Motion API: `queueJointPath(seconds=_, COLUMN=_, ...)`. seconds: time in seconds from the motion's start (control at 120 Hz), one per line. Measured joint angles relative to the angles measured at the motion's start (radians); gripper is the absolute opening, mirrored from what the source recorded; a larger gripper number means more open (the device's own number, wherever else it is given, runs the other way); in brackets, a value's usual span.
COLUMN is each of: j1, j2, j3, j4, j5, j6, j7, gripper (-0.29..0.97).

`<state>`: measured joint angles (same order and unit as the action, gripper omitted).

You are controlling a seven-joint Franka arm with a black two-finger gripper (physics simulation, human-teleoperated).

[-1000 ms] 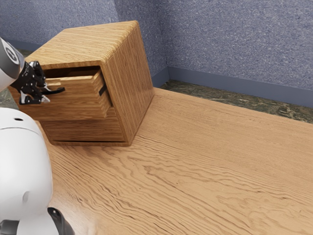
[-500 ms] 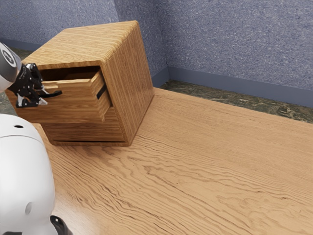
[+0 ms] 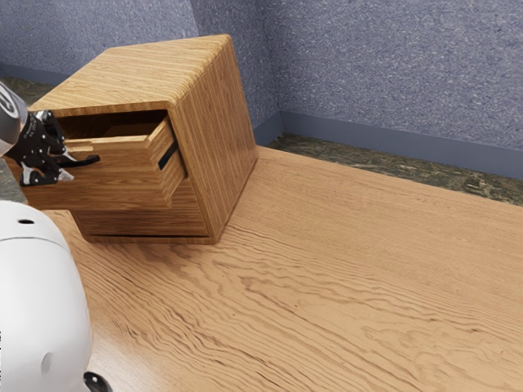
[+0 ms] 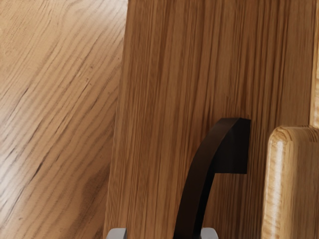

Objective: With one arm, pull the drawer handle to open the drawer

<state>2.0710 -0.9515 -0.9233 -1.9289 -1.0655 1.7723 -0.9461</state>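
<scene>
Drawer (image 3: pixel 114 175) partway out, front toward exterior view's lower left

Black pincer (image 3: pixel 78 166) sits at the left edge of the exterior frame, mid-height, with its fingers pointing toward frame right and spread apart. Grey-white wrist (image 3: pixel 6 118) comes in at the upper left edge, just above it. Large white arm link (image 3: pixel 37 302) sits in the lower left corner. In the wrist frame, two grey fingertips (image 4: pixel 115 233) stand apart.
</scene>
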Motion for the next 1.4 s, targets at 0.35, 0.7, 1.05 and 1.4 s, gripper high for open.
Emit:
queueJointPath(seconds=0.35, j1=-0.02, j2=-0.022, j3=0.02, j4=-0.029, j5=0.0, j6=-0.004, j7=0.0, gripper=0.09)
queueJointPath(seconds=0.7, j1=-0.046, j2=-0.058, j3=0.051, j4=-0.063, j5=0.0, j6=-0.016, j7=0.0, gripper=0.09)
queueJointPath(seconds=1.05, j1=-0.06, j2=-0.086, j3=0.081, j4=-0.092, j5=0.0, j6=-0.027, j7=0.0, gripper=0.09)
queueJointPath(seconds=1.4, j1=-0.06, j2=-0.109, j3=0.096, j4=-0.107, j5=-0.001, j6=-0.042, j7=0.0, gripper=0.1)
